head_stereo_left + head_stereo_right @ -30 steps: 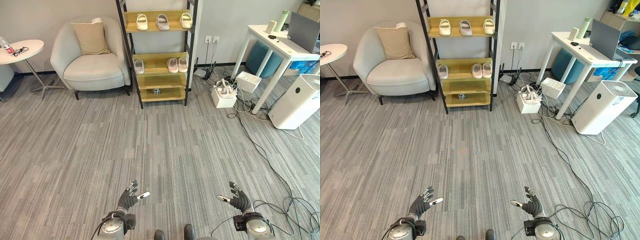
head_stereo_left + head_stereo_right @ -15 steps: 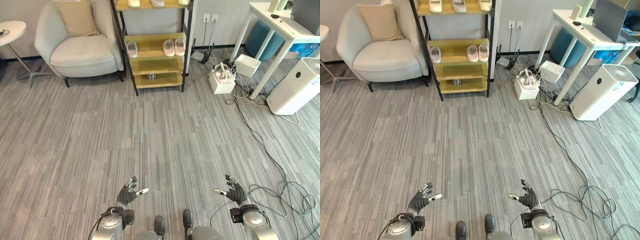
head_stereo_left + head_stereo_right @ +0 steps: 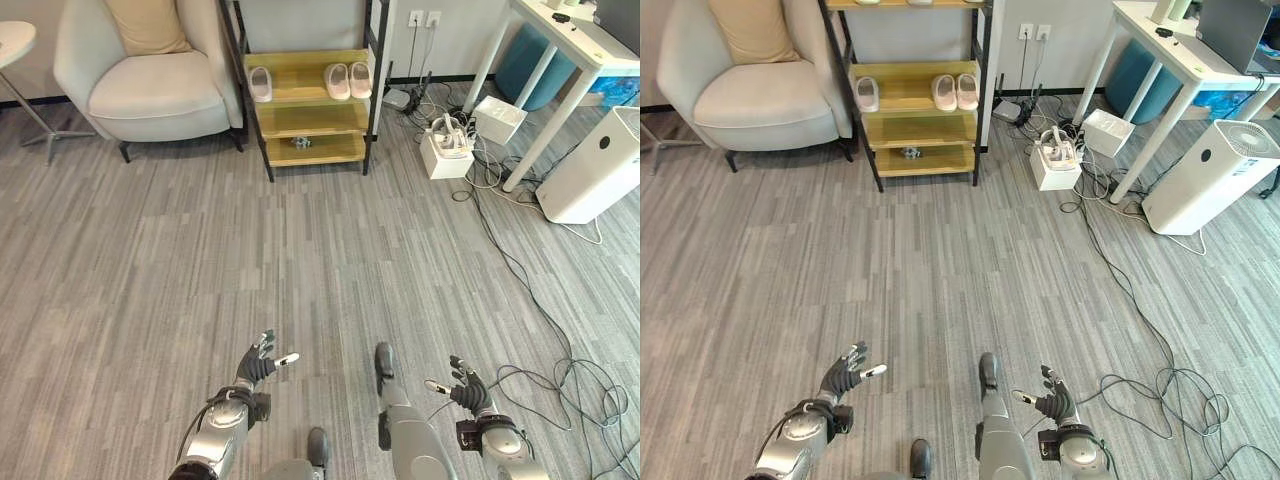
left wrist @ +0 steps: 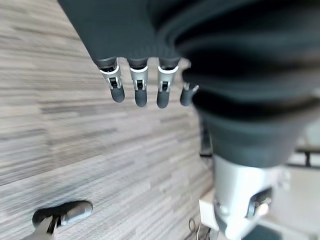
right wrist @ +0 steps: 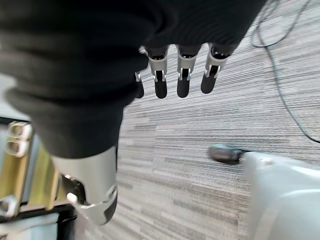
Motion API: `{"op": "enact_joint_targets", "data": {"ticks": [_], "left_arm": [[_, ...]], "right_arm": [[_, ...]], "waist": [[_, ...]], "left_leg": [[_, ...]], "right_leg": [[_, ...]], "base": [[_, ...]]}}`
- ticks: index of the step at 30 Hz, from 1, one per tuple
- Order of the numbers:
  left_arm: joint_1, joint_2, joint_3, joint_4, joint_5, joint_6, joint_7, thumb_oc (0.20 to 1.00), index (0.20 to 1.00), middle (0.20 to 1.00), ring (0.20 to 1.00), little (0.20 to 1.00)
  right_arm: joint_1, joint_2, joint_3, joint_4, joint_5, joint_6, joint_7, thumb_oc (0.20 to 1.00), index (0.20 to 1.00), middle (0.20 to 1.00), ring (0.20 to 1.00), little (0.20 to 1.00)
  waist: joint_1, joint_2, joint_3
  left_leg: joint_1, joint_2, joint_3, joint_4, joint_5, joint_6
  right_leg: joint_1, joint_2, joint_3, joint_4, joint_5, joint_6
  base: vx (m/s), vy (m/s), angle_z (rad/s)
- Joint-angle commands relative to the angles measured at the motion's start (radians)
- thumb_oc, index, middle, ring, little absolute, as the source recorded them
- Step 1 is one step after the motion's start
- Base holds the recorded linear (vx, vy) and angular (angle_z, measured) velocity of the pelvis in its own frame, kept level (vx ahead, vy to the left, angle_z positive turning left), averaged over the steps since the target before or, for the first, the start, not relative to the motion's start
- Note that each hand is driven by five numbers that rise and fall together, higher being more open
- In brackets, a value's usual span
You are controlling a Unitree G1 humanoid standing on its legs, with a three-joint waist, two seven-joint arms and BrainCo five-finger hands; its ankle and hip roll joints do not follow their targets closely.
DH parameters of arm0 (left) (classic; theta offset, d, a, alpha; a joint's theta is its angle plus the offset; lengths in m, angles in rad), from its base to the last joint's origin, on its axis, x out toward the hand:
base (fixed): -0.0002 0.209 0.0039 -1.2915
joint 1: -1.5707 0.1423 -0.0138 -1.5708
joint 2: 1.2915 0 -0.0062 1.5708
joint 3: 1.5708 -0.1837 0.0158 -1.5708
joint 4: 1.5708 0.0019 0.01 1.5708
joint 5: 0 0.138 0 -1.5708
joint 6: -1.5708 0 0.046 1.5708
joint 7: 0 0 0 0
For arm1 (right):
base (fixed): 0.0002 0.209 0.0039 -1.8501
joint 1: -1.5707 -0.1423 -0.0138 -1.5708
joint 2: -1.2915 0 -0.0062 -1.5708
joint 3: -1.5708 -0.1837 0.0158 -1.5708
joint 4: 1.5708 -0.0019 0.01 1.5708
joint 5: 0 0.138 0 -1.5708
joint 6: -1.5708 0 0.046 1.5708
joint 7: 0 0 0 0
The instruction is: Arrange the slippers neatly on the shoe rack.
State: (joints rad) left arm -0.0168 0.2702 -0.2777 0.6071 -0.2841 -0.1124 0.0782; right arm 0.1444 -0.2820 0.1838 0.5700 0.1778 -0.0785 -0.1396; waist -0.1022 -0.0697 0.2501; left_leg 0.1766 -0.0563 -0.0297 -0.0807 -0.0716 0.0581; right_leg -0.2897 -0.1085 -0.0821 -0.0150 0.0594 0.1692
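Your left hand (image 3: 258, 365) and right hand (image 3: 466, 391) hang low, fingers spread, holding nothing. Six slippers (image 3: 338, 80) sit on the rack (image 3: 305, 118), well ahead; any tidying remains.

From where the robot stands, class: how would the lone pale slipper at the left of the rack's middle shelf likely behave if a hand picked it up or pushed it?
The lone slipper looks like thick moulded foam, so probably light and slightly squashy rather than floppy. It lies flat on the shelf, so a push would likely slide it, not tip or roll it. Its smooth surface might slip from a loose grip.
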Motion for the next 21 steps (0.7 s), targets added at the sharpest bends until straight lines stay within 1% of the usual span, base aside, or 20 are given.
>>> {"op": "enact_joint_targets", "data": {"ticks": [1, 2, 3, 4, 5, 6, 8, 9, 10, 11, 12, 13, 14, 15, 16, 17, 18, 19, 21], "left_arm": [[-0.008, 0.003, -0.018, -0.053, 0.034, -0.040, -0.006, 1.000, 1.000, 1.000, 1.000, 1.000], [-0.008, 0.003, -0.018, -0.053, 0.034, -0.040, -0.006, 1.000, 1.000, 1.000, 1.000, 1.000], [-0.010, -0.004, -0.027, -0.053, 0.024, -0.037, -0.010, 1.000, 1.000, 1.000, 1.000, 1.000], [-0.006, -0.003, -0.032, -0.059, 0.015, -0.039, -0.014, 1.000, 1.000, 1.000, 1.000, 1.000], [-0.009, -0.005, -0.038, -0.047, 0.003, -0.036, -0.021, 1.000, 1.000, 1.000, 1.000, 1.000], [-0.010, -0.006, -0.038, -0.047, 0.003, -0.036, -0.021, 1.000, 1.000, 1.000, 1.000, 1.000], [-0.010, -0.004, -0.035, -0.040, -0.007, -0.035, -0.023, 1.000, 1.000, 1.000, 1.000, 1.000], [-0.008, -0.004, -0.033, -0.034, -0.013, -0.035, -0.020, 1.000, 1.000, 1.000, 1.000, 1.000], [-0.009, -0.005, -0.031, -0.033, -0.022, -0.035, -0.020, 1.000, 1.000, 1.000, 1.000, 1.000], [-0.014, -0.007, -0.033, -0.027, -0.026, -0.036, -0.019, 1.000, 1.000, 1.000, 1.000, 1.000], [-0.018, -0.010, -0.036, -0.026, -0.030, -0.034, -0.020, 1.000, 1.000, 1.000, 1.000, 1.000], [-0.020, -0.012, -0.037, -0.026, -0.031, -0.034, -0.019, 1.000, 1.000, 1.000, 1.000, 1.000], [-0.024, -0.014, -0.041, -0.020, -0.027, -0.033, -0.018, 1.000, 1.000, 1.000, 1.000, 1.000], [-0.023, -0.016, -0.045, -0.022, -0.026, -0.033, -0.019, 1.000, 1.000, 1.000, 1.000, 1.000], [-0.024, -0.019, -0.049, -0.025, -0.024, -0.032, -0.020, 1.000, 1.000, 1.000, 1.000, 1.000], [-0.025, -0.020, -0.054, -0.029, -0.020, -0.030, -0.019, 1.000, 1.000, 1.000, 1.000, 1.000], [-0.032, -0.019, -0.060, -0.031, -0.015, -0.031, -0.014, 1.000, 1.000, 1.000, 1.000, 1.000], [-0.041, -0.017, -0.060, -0.024, -0.015, -0.031, -0.006, 1.000, 1.000, 1.000, 1.000, 1.000], [-0.036, -0.015, -0.055, -0.023, -0.017, -0.032, -0.006, 1.000, 1.000, 1.000, 1.000, 1.000]], "right_arm": [[0.006, -0.052, -0.007, -0.045, 0.010, -0.037, 0.007, 1.000, 1.000, 1.000, 1.000, 1.000], [0.006, -0.052, -0.007, -0.045, 0.010, -0.037, 0.007, 1.000, 1.000, 1.000, 1.000, 1.000], [0.021, -0.073, -0.015, -0.054, 0.011, -0.043, 0.013, 1.000, 1.000, 1.000, 1.000, 1.000], [0.029, -0.082, -0.015, -0.062, 0.013, -0.047, 0.017, 1.000, 1.000, 1.000, 1.000, 1.000], [0.022, -0.096, -0.012, -0.057, 0.024, -0.055, 0.021, 1.000, 1.000, 1.000, 1.000, 1.000], [0.021, -0.096, -0.012, -0.057, 0.024, -0.056, 0.021, 1.000, 1.000, 1.000, 1.000, 1.000], [0.019, -0.108, -0.006, -0.075, 0.033, -0.066, 0.029, 1.000, 1.000, 1.000, 1.000, 1.000], [0.019, -0.110, -0.005, -0.078, 0.037, -0.069, 0.029, 1.000, 1.000, 1.000, 1.000, 1.000], [0.014, -0.114, -0.004, -0.077, 0.039, -0.069, 0.027, 1.000, 1.000, 1.000, 1.000, 1.000], [0.009, -0.118, -0.004, -0.077, 0.040, -0.067, 0.024, 1.000, 1.000, 1.000, 1.000, 1.000], [0.005, -0.119, -0.004, -0.075, 0.044, -0.068, 0.021, 1.000, 1.000, 1.000, 1.000, 1.000], [0.000, -0.119, -0.006, -0.071, 0.052, -0.068, 0.017, 1.000, 1.000, 1.000, 1.000, 1.000], [-0.004, -0.120, -0.009, -0.071, 0.058, -0.069, 0.014, 1.000, 1.000, 1.000, 1.000, 1.000], [-0.007, -0.119, -0.011, -0.068, 0.061, -0.069, 0.014, 1.000, 1.000, 1.000, 1.000, 1.000], [-0.011, -0.118, -0.012, -0.063, 0.062, -0.071, 0.010, 1.000, 1.000, 1.000, 1.000, 1.000], [-0.014, -0.118, -0.011, -0.061, 0.061, -0.070, 0.006, 1.000, 1.000, 1.000, 1.000, 1.000], [-0.023, -0.114, -0.005, -0.051, 0.057, -0.070, -0.007, 1.000, 1.000, 1.000, 1.000, 1.000], [-0.028, -0.108, -0.003, -0.041, 0.053, -0.061, -0.015, 1.000, 1.000, 1.000, 1.000, 1.000], [-0.025, -0.106, -0.002, -0.045, 0.049, -0.060, -0.011, 1.000, 1.000, 1.000, 1.000, 1.000]], "waist": [[-0.041, 0.033, -0.037], [-0.041, 0.033, -0.037], [-0.051, 0.049, -0.056], [-0.055, 0.057, -0.061], [-0.055, 0.064, -0.063], [-0.055, 0.064, -0.063], [-0.046, 0.060, -0.056], [-0.042, 0.055, -0.054], [-0.033, 0.045, -0.045], [-0.027, 0.033, -0.034], [-0.019, 0.019, -0.025], [-0.009, 0.009, -0.019], [0.001, -0.004, -0.015], [0.008, -0.011, -0.012], [0.015, -0.007, -0.010], [0.024, 0.002, -0.008], [0.045, 0.018, -0.004], [0.054, 0.014, -0.008], [0.058, 0.015, -0.016]], "left_leg": [[0.156, 0.041, -0.043, -0.007, -0.189, -0.069], [0.156, 0.041, -0.043, -0.007, -0.189, -0.069], [0.156, 0.096, -0.044, -0.007, -0.148, -0.098], [0.143, 0.115, -0.048, 0.016, -0.116, -0.112], [0.090, 0.135, -0.050, 0.124, -0.038, -0.137], [0.088, 0.135, -0.051, 0.128, -0.039, -0.138], [0.044, 0.128, -0.059, 0.258, 0.043, -0.151], [0.025, 0.127, -0.056, 0.324, 0.086, -0.166], [-0.014, 0.128, -0.041, 0.388, 0.113, -0.168], [-0.058, 0.128, -0.013, 0.435, 0.101, -0.153], [-0.105, 0.124, 0.017, 0.451, 0.070, -0.137], [-0.139, 0.117, 0.041, 0.440, 0.039, -0.122], [-0.180, 0.102, 0.065, 0.398, -0.014, -0.102], [-0.215, 0.091, 0.078, 0.354, -0.042, -0.094], [-0.246, 0.089, 0.085, 0.279, -0.017, -0.098], [-0.273, 0.098, 0.088, 0.194, 0.042, -0.105], [-0.332, 0.111, 0.095, 0.062, 0.134, -0.118], [-0.364, 0.113, 0.117, -0.006, 0.164, -0.128], [-0.362, 0.114, 0.117, -0.007, 0.163, -0.132]], "right_leg": [[0.049, 0.060, 0.010, -0.040, 0.107, -0.010], [0.049, 0.060, 0.010, -0.040, 0.107, -0.010], [0.056, 0.083, 0.006, -0.022, 0.093, -0.029], [0.060, 0.096, 0.007, -0.015, 0.080, -0.040], [0.081, 0.117, 0.012, -0.005, 0.050, -0.064], [0.080, 0.116, 0.011, -0.004, 0.049, -0.064], [0.119, 0.134, 0.022, -0.004, 0.027, -0.089], [0.140, 0.138, 0.025, -0.010, 0.015, -0.099], [0.165, 0.132, 0.030, -0.016, -0.002, -0.109], [0.187, 0.122, 0.037, -0.020, -0.016, -0.115], [0.209, 0.107, 0.044, -0.024, -0.028, -0.116], [0.231, 0.097, 0.047, -0.030, -0.037, -0.115], [0.253, 0.081, 0.049, -0.036, -0.049, -0.110], [0.272, 0.068, 0.053, -0.040, -0.058, -0.104], [0.293, 0.064, 0.053, -0.044, -0.071, -0.101], [0.317, 0.070, 0.052, -0.049, -0.085, -0.101], [0.365, 0.079, 0.049, -0.058, -0.110, -0.103], [0.410, 0.076, 0.049, -0.071, -0.131, -0.095], [0.423, 0.076, 0.061, -0.071, -0.137, -0.091]], "base": [[0.23, -0.136, 0.56], [0.45, -0.313, 0.60], [0.31, -0.244, 0.54], [0.48, -0.368, 0.73], [0.26, -0.192, 0.54], [0.25, -0.180, 0.36], [0.22, -0.128, -0.12], [0.26, -0.143, -0.29], [0.23, -0.124, -0.40], [0.22, -0.104, -0.29], [0.22, -0.066, -0.28], [0.26, -0.027, -0.03], [0.27, 0.012, 0.01], [0.28, 0.051, 0.08], [0.28, 0.079, 0.03], [0.38, 0.126, 0.02], [0.50, 0.164, 0.18], [0.51, 0.186, 0.08], [0.36, 0.157, -0.15]]}}
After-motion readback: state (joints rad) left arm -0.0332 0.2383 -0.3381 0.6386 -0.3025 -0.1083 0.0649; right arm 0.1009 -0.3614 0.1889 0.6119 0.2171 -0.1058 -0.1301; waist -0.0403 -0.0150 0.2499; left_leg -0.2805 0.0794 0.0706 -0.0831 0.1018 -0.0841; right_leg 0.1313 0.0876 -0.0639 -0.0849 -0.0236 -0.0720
